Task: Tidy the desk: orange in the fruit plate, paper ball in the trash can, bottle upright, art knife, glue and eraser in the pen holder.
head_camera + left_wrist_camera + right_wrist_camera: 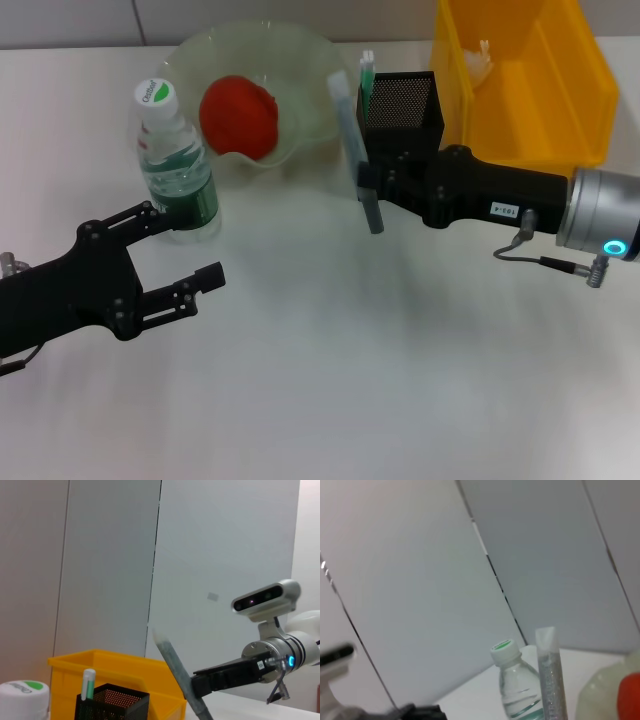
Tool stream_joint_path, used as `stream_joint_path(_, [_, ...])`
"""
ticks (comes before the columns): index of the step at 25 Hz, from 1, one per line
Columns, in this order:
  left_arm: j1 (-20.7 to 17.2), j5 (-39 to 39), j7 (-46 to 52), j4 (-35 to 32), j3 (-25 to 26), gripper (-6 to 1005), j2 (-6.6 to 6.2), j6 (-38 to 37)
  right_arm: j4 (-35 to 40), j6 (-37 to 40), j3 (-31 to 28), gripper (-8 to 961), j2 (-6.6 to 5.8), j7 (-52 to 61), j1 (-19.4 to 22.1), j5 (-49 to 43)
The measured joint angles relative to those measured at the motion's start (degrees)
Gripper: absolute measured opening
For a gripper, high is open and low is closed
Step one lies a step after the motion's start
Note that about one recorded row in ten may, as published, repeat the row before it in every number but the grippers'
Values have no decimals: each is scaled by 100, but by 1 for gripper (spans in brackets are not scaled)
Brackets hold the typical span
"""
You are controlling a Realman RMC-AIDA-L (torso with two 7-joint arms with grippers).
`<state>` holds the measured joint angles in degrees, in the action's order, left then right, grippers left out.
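Holding: the right gripper point(368, 185), centre of the head view, clamps the grey art knife point(357, 150) just left of the black pen holder point(400, 110).
Done: orange point(239, 115) in fruit plate point(300, 60); bottle point(176, 160) upright; paper ball point(480, 60) in yellow trash can point(580, 90); glue point(367, 75) in holder.
Left: knife not yet dropped in; eraser unseen.
Left gripper point(180, 255): lower left, fingers spread, empty.

Lab: white table point(400, 380), panelled walls point(110, 570)
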<state>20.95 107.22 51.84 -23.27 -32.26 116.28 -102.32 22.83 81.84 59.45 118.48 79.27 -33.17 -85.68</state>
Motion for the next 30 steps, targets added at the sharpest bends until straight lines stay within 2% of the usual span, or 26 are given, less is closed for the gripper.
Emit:
stream_joint_path(1, [0,0,0,0,0,769,0,0,0,0,0,118,0,0,0,0])
stream_joint_path(5, [2,0,8,3,0,769,-10,-26,-33,242,101,118,-151,1428,-10,-26])
stream_joint_path(13, [-8,0,8,2,0,768,-10,-50,-274,486,81,118,-295,2989,-30,-33])
stream_joint_path(22, [-25,0,-31,6,0,768,0,-91,-335,585,-9,119,-262,3082,-10,39])
stream_joint_path(30, [-56,0,-36,7,0,769,11,-99,-346,192,-480,119,-226,3402,-84,110])
